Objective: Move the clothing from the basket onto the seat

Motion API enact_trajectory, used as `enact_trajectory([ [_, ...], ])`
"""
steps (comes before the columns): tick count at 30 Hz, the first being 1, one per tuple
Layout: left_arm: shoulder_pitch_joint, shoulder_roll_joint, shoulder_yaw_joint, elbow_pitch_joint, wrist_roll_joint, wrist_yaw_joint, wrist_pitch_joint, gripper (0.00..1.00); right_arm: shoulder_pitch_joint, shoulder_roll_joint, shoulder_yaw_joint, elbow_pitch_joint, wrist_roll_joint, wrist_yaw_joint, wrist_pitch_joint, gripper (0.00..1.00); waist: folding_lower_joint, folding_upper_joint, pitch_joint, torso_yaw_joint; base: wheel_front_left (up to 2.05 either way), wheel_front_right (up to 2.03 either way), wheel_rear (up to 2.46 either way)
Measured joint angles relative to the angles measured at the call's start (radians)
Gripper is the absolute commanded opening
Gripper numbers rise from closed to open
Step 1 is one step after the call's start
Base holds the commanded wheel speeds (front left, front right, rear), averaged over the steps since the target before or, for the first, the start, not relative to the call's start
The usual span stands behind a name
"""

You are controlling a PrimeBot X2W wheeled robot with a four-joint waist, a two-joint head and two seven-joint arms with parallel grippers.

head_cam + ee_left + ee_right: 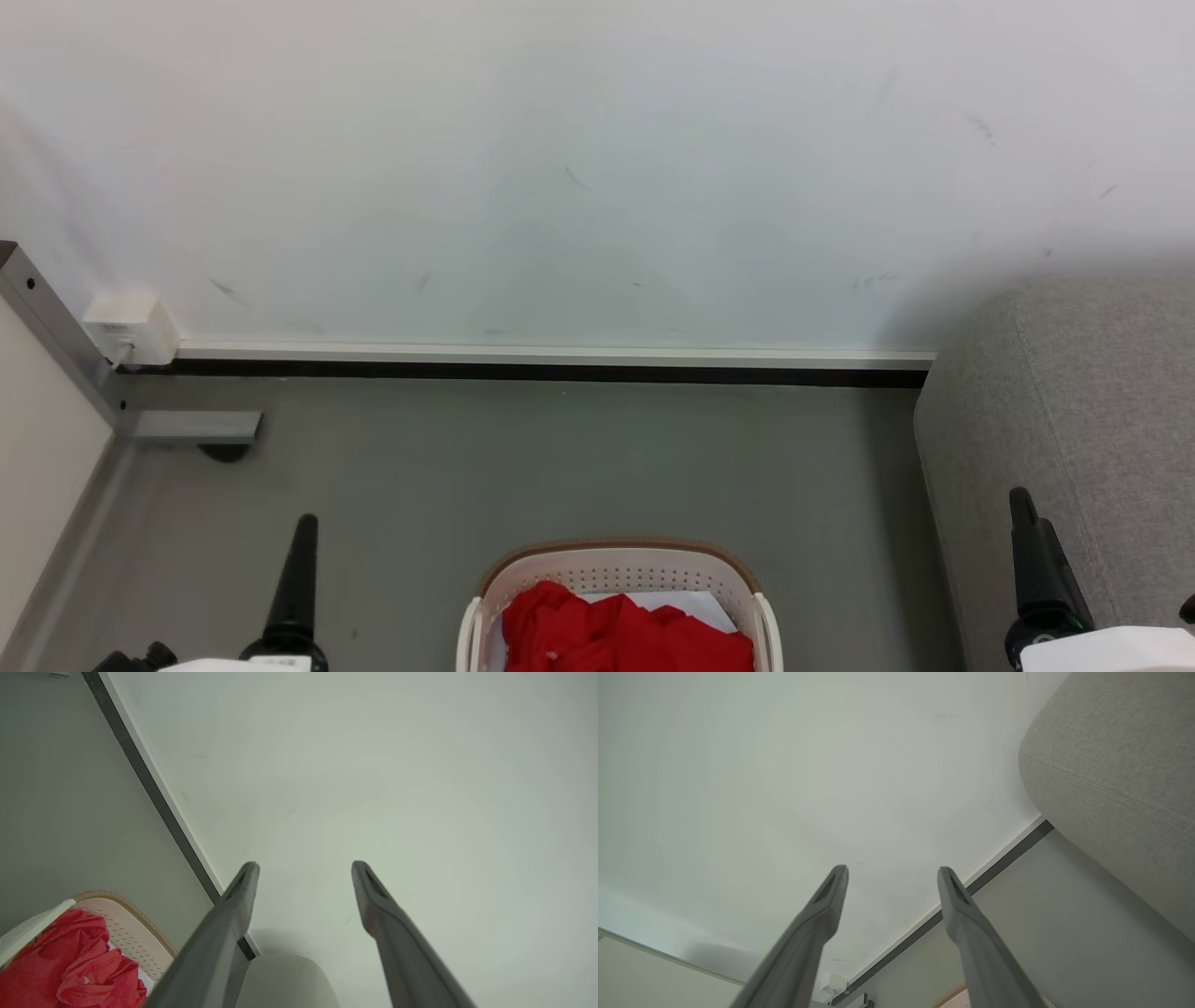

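The clothing lies in the basket, a crumpled red heap at the bottom centre of the head view, cut off by the lower edge. A small white mark shows on the red fabric. Behind the heap a white sheet lies flat against the basket's far perforated wall, under the brown rim.

The basket stands on a grey floor. The seat is well to its right, filling the lower right of the frame, with a strip of bare floor between the two. Its rounded grey corner reaches back to the wall.

The left end effector hangs at the lower left, clear of the basket. In its wrist view the fingers are spread with nothing between them, pointing at the pale wall. The red heap and the basket rim sit in that view's lower left corner.

The right end effector shows at the lower right of the head view, dark against the seat's side. Whether it touches the fabric I cannot tell. Its fingers are spread too and hold nothing, with the seat's seamed edge at the upper right of its wrist view.

A dark skirting runs along the wall's foot. At the far left it ends at a small white box beside a slanting grey metal post.
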Motion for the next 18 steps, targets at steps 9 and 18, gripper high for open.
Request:
enact_trajectory([
  [9,0.014,0.000,-0.007,-0.027,0.174,0.002,-0.032,1.00,0.002,-0.004,0.015,-0.025,-0.189,0.000,-0.031,1.00,0.0000,0.0000,0.000,-0.002,0.00,0.00,0.00],
  [18,0.025,0.001,-0.021,-0.048,0.340,0.007,-0.058,1.00,0.003,-0.018,0.038,-0.034,-0.350,0.000,-0.061,1.00,0.0000,0.0000,0.001,-0.004,0.00,0.00,0.00],
])
